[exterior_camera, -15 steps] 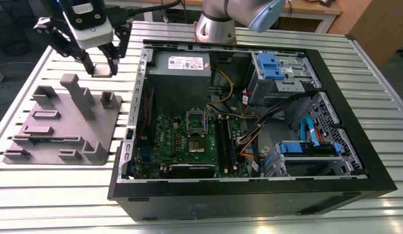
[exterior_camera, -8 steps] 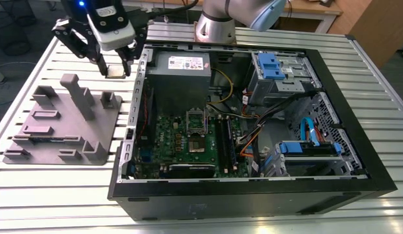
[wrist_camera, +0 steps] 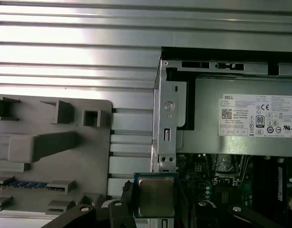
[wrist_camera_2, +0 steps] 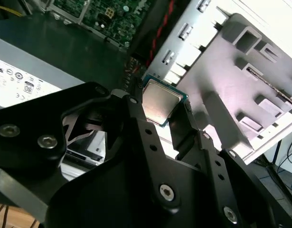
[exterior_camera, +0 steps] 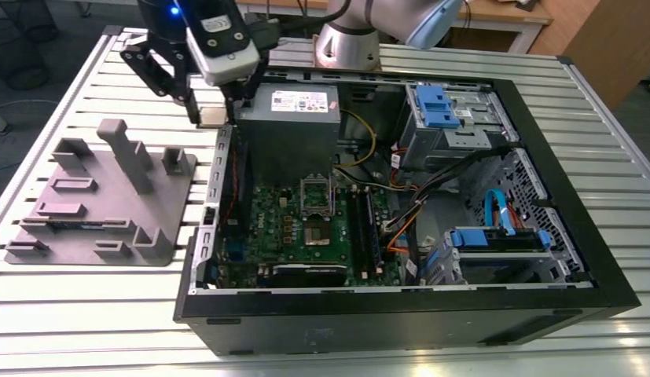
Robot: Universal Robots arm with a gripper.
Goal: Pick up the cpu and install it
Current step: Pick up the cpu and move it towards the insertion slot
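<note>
Right now my pincer (exterior_camera: pixel 211 116) is clenched on the cpu (wrist_camera: pixel 155 195), holding it above the case wall (exterior_camera: pixel 222 184) beside the grey power supply (exterior_camera: pixel 293 118). Its square metal top faces my wrist, with its edges parallel to that wall.

Grey fixture block (exterior_camera: pixel 94 196) sits beside open computer case (exterior_camera: pixel 409 312) (on slatted table (exterior_camera: pixel 73 310)).

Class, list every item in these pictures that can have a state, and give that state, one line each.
cpu: gripped by its edges, held in the air, not yet installed.
gripper: shut on the cpu.
computer case: lying on its side, side panel off, interior open.
socket frame: appears hinged open.
</note>
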